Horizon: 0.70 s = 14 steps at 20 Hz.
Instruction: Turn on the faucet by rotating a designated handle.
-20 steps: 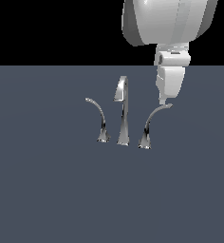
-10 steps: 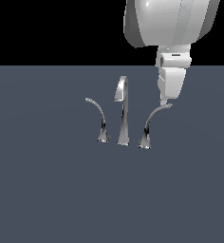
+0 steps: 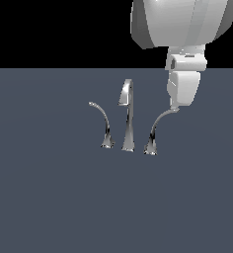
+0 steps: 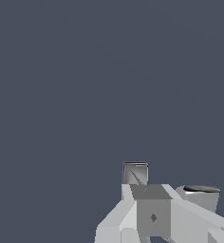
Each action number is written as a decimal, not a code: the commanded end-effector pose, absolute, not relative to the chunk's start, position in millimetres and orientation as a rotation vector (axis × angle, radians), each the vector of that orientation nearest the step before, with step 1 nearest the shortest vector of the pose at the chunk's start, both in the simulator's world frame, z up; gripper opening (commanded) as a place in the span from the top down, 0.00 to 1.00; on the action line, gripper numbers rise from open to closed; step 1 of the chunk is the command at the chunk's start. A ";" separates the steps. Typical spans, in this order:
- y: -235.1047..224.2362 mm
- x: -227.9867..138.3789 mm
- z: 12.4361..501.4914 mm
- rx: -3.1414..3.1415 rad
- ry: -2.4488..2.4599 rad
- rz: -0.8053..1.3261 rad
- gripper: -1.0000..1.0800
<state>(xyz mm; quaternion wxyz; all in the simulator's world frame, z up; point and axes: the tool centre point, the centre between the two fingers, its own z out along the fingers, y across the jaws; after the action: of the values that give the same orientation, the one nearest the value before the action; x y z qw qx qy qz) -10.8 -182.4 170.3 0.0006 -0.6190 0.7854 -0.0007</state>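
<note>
The gripper [image 3: 175,105] hangs with its fingertips right at the flattened tip of the designated handle [image 3: 157,129], probably touching it, though whether the fingers are parted or pressed together cannot be told from either view. It sits there, I judge, because the lever's far end gives the best turning leverage. The handle stands on the exterior view's right of the faucet [image 3: 128,117]; no containers are visible.

Faucet [image 3: 128,118] shiny chrome, with dark and white reflections; handle [image 3: 157,129] the same chrome. Gripper [image 3: 174,105] white and pale grey. Floor [image 3: 49,197] plain slate blue-grey, background black.
</note>
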 end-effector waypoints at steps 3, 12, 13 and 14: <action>-185.5 -27.6 170.3 -1.943 2.469 0.000 1.00; -172.7 -40.1 170.2 -1.948 2.459 -0.007 1.00; -171.0 -43.2 170.5 -1.948 2.459 -0.007 1.00; -169.9 -46.4 170.3 -1.947 2.461 -0.006 1.00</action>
<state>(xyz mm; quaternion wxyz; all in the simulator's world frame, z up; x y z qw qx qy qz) -38.0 -178.1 170.1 0.0046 -0.6177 0.7863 -0.0073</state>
